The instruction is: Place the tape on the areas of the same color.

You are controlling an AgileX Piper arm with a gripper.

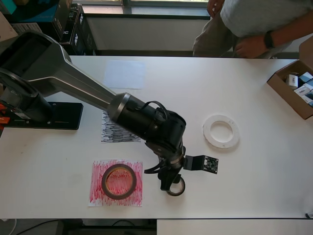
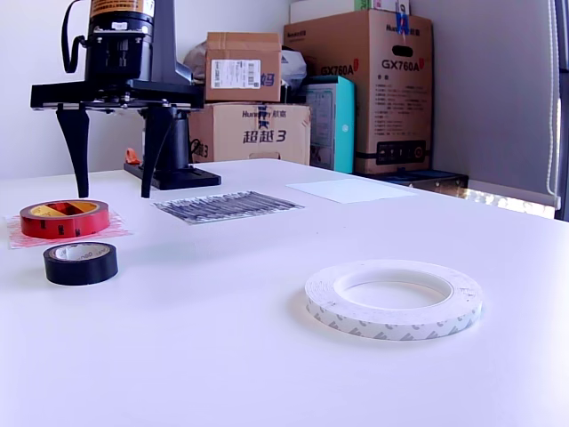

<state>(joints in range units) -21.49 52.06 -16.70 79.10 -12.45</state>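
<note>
A red tape roll [image 1: 119,181] [image 2: 64,218] lies on the red scribbled sheet [image 1: 98,196] [image 2: 18,233]. A small black tape roll [image 1: 178,188] [image 2: 80,263] lies on the bare table, to the overhead view's right of the red sheet. A large white tape ring [image 1: 221,131] [image 2: 393,298] lies on the bare table. The black scribbled sheet [image 1: 113,131] [image 2: 227,205] is partly under my arm. The white sheet [image 1: 124,74] [image 2: 351,190] lies beyond it. My gripper [image 1: 171,182] [image 2: 113,191] hangs open and empty above the black roll, its fingers wide apart and clear of the table.
The arm's black base [image 1: 44,115] stands at the overhead view's left. An open cardboard box [image 1: 293,90] of small items sits at the table's right edge. A person [image 1: 254,29] stands behind the far edge. Stacked cartons [image 2: 356,80] stand beyond the table.
</note>
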